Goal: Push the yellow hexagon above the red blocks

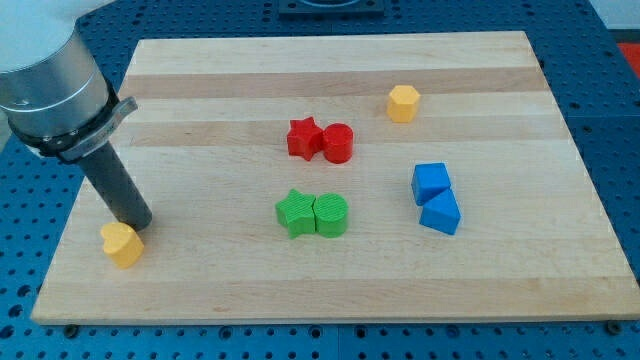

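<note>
A pale wooden table (330, 290) sits on a blue perforated base, and my tip (137, 224) is down at the view's left, touching — or just short of — a yellow block (122, 244) right below it. There are no jaws on this rod, so nothing opens or closes. The yellow hexagon (403, 103) lies far to my tip's right and higher up, near the red star (304, 138) and red cylinder (338, 143) — up and right of that pair.
</note>
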You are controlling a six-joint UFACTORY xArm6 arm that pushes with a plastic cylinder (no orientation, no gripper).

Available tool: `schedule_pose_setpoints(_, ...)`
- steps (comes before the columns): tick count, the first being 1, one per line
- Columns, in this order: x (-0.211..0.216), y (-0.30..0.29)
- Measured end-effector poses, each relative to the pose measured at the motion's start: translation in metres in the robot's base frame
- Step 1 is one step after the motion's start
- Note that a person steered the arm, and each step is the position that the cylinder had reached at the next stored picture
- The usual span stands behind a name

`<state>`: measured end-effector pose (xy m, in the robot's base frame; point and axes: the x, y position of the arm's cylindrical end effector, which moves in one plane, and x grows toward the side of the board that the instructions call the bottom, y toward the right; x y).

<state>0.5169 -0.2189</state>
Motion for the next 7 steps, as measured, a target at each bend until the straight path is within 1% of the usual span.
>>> schedule_pose_setpoints(1,-0.069,0.014)
schedule_pose_setpoints(2,-0.174,0.044)
schedule_pose_setpoints(3,-0.222,0.122)
schedule_pose_setpoints(4,-0.212,0.229)
schedule_pose_setpoints(6,-0.21,0.24)
schedule_pose_setpoints(7,-0.216,0.294)
